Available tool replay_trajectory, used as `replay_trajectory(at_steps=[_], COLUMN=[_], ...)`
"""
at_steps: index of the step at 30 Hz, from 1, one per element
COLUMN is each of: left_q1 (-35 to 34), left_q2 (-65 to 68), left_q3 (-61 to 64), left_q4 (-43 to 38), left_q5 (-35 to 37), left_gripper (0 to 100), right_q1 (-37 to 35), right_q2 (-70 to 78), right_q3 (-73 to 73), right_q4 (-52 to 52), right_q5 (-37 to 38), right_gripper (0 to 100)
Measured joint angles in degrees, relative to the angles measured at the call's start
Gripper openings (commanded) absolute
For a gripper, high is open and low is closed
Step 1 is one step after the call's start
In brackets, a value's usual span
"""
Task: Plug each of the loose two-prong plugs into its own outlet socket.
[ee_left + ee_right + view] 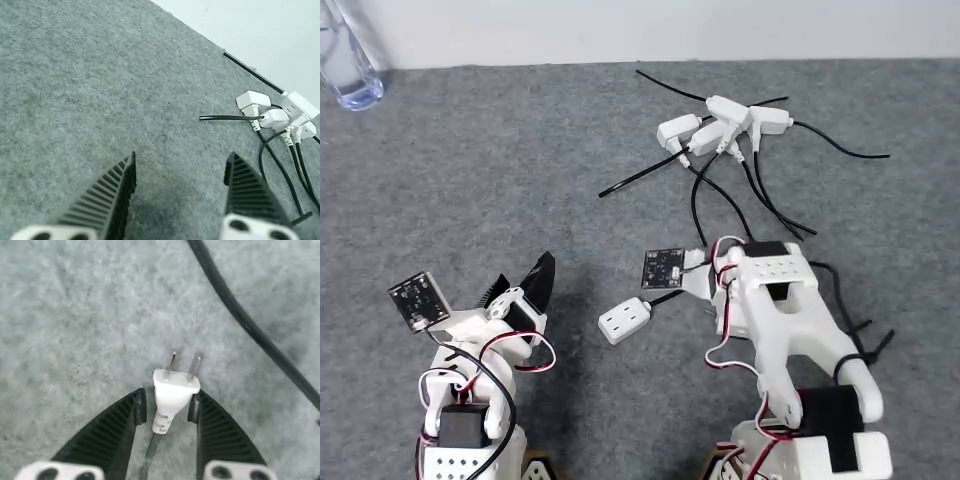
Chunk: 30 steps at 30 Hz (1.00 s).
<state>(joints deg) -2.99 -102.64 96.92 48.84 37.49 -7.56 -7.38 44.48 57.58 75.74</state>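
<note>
Black fingers of the left gripper [523, 282] are standing apart at the near left of the grey mat [470, 170] in the high view, with nothing between them. The right arm [775, 300] is reaching out over the near right of the mat. A small white outlet block [623, 320] is lying between the two arms, socket face up, its thin black lead running toward the right arm. Farther back, a cluster of white plugs and outlets [725, 128] is lying in a tangle, black cords trailing from it across the mat. A clear vessel [348, 60] is standing at the far left corner.

From the left wrist, the left gripper [181, 167] is gaping wide over bare mat and holding nothing. The cluster of white plugs and outlets [277, 115] is lying well away from it, near the mat's far edge.

From the right wrist, the right gripper [168, 399] is part open around a white two-prong plug [175, 385], one finger on each side, not yet gripping it. The prongs are pointing away from the gripper, and the plug's lead is running back between the fingers. A thick black cord [250, 325] is crossing the mat just beyond.
</note>
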Motion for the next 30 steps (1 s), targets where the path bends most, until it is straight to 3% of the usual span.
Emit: replay_trajectory(at_steps=[8, 15, 22, 27, 30], left_q1=[0.0, 0.0, 0.0, 0.0, 0.0], left_q2=[0.0, 0.0, 0.0, 0.0, 0.0], left_q3=[0.0, 0.0, 0.0, 0.0, 0.0], left_q4=[0.0, 0.0, 0.0, 0.0, 0.0], left_q5=[0.0, 0.0, 0.0, 0.0, 0.0], left_gripper=[27, 27, 27, 27, 27], right_q1=[0.2, -0.1, -0.1, -0.1, 0.2], right_q2=[0.0, 0.0, 0.0, -0.1, -0.1], right_q3=[2.5, 2.6, 2.8, 3.7, 3.8], right_q4=[-3.6, -6.9, -7.6, -8.0, -8.5], right_q5=[-0.6, -8.9, -10.8, -10.9, -10.9], right_gripper=[15.4, 15.4, 15.3, 0.1, 1.2])
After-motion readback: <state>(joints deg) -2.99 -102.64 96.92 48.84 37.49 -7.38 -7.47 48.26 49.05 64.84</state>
